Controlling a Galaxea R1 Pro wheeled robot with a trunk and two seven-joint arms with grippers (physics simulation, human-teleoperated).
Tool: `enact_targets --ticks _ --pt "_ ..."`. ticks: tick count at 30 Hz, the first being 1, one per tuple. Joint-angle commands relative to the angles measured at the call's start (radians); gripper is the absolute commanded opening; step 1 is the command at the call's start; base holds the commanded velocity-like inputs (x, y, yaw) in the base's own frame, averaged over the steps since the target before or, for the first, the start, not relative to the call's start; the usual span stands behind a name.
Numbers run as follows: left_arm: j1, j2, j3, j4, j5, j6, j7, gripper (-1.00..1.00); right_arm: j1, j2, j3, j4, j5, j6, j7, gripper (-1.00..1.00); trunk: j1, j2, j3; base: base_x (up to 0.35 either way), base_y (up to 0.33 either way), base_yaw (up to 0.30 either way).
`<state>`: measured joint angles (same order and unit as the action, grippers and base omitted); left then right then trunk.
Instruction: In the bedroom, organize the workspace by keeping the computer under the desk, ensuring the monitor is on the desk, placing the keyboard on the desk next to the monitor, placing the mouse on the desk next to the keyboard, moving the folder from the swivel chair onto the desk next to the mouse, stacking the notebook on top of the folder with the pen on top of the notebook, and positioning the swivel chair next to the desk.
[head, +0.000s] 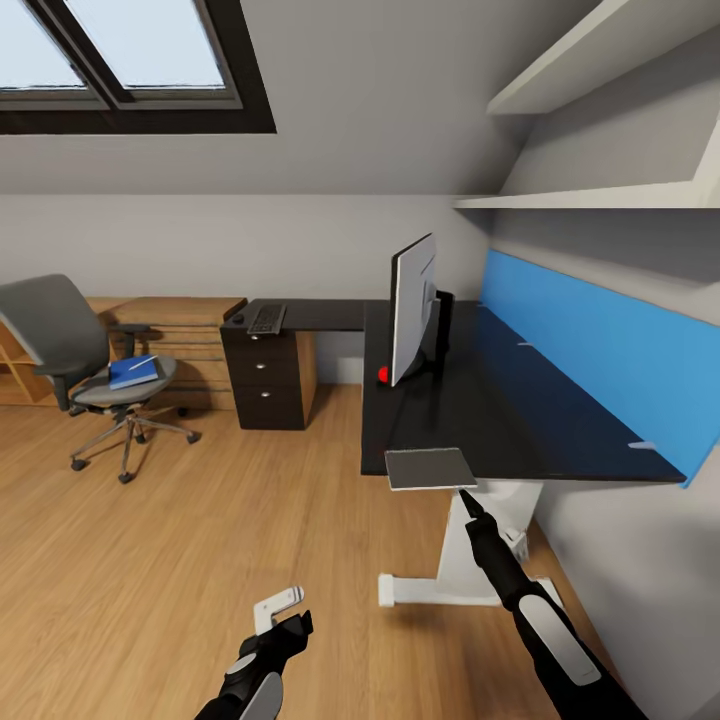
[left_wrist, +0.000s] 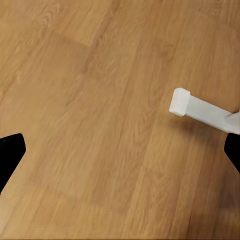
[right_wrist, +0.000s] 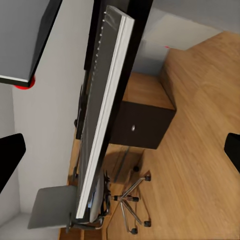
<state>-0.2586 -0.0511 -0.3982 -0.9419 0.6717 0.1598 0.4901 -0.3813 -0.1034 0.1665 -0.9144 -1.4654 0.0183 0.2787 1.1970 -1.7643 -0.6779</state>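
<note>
The monitor (head: 413, 310) stands edge-on on the black desk (head: 500, 420). On the desk's far wing lie the keyboard (head: 267, 318) and the small mouse (head: 238, 319). The swivel chair (head: 70, 345) stands off to the left, and on its seat the blue folder (head: 133, 372) carries the white pen (head: 143, 362). A grey notebook (head: 431, 467) lies at the desk's near edge, seen edge-on as the notebook (right_wrist: 100, 115). My right gripper (head: 468, 500) is open just below its near corner. Low over the floor, my left gripper (head: 290, 622) is open and empty. The computer is out of view.
A black drawer unit (head: 268, 380) sits under the far wing, with light wooden cabinets (head: 185, 325) beside it. A blue panel (head: 600, 350) lines the right wall under shelves (head: 600, 198). The desk's white foot (left_wrist: 200, 109) lies close to my left gripper. A small red thing (head: 383, 375) rests by the monitor.
</note>
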Motion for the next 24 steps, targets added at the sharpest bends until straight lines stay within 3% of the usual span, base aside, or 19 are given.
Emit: enact_targets --ticks 1,24 --pt "-0.001 0.000 -0.002 -0.002 0.005 0.003 0.007 1.00 -0.001 -0.001 0.002 0.000 -0.010 0.002 0.003 1.00 0.000 0.000 -0.001 0.223 0.042 0.000" --pt "-0.001 0.000 -0.002 -0.002 0.006 0.003 0.008 1.00 -0.001 -0.001 0.002 0.000 -0.009 0.001 0.002 1.00 0.000 0.000 -0.001 0.088 0.005 0.000"
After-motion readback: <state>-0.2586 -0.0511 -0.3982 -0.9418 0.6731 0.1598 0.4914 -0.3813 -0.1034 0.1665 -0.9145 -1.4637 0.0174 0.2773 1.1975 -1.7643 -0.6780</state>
